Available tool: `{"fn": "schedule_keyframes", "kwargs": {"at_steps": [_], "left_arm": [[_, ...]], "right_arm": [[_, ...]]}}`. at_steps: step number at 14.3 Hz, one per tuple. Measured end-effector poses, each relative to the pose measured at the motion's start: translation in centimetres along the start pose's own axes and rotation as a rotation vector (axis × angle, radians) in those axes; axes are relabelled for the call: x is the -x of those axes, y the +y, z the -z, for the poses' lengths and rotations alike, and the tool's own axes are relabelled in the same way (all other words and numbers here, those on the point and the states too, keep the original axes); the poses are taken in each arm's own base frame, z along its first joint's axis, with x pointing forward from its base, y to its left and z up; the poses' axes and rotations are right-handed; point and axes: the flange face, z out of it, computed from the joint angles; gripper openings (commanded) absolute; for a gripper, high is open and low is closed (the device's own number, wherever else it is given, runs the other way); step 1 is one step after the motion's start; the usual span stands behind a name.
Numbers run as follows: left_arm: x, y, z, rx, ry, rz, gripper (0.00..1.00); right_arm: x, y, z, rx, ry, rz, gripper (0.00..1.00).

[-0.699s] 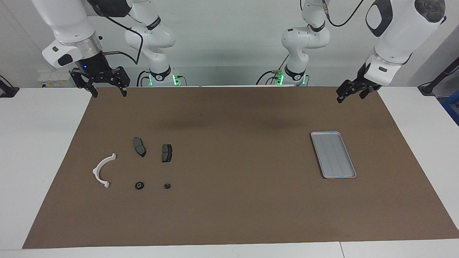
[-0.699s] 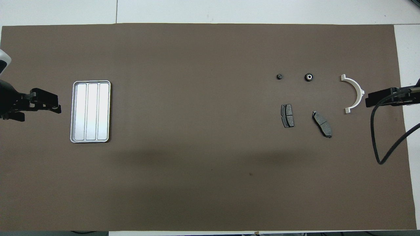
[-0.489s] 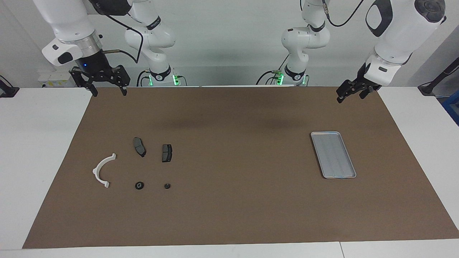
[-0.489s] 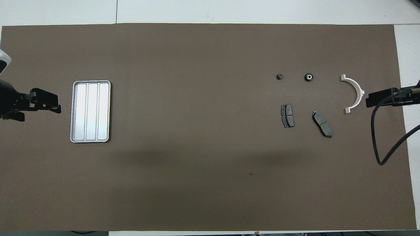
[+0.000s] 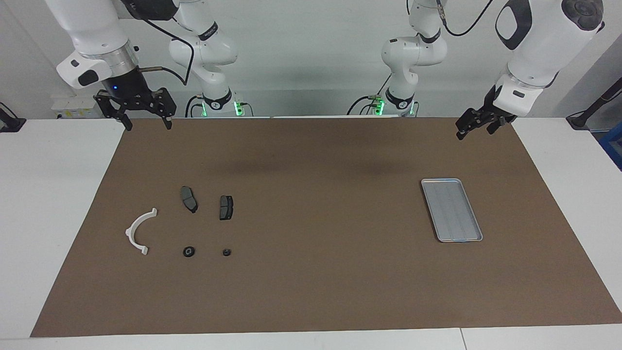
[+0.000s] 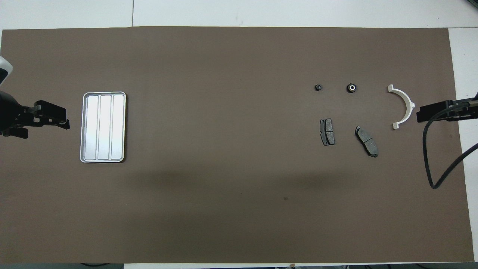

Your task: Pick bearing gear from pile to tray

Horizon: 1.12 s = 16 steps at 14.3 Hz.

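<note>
We judge the step in hand to be the first reach: nothing has been picked yet, and the tray (image 5: 452, 210) lies bare toward the left arm's end of the surface (image 5: 320, 291). The pile sits toward the right arm's end: 2 brake pads (image 5: 189, 199) side by side, a white half-ring bracket (image 5: 139, 231) beside them, and 2 small black round pieces farther from the robots. The bigger round piece (image 5: 189, 251), with a pale centre in the overhead view, looks to us like the bearing gear; the smaller one (image 5: 226, 252) lies just beside it, apart.

The right end effector (image 5: 144, 119) hangs high over the mat's edge nearest its base, its fingers spread wide and holding nothing. The left end effector (image 5: 478, 125) waits above the mat's edge near the tray; its fingers stand open.

To do this well, we would bring the right end effector straight down over the bigger round piece, fingers straddling it, clear of the bracket and the smaller piece. The part is low and round, so we should close close to the surface or it may roll away.

Against the picture from 0.7 s ago, the right end effector has barely moved; the parts, tray and left arm have not shifted.
</note>
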Motion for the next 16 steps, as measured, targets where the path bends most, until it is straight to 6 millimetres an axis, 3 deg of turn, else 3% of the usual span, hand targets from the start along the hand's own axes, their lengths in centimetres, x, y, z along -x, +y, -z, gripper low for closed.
{"fn": "schedule_keyframes", "kwargs": {"at_steps": [16], "left_arm": [[0.0, 0.0, 0.0, 0.000, 0.000, 0.000, 1.00]], "right_arm": [[0.3, -1.6, 0.2, 0.000, 0.001, 0.032, 1.00]]}}
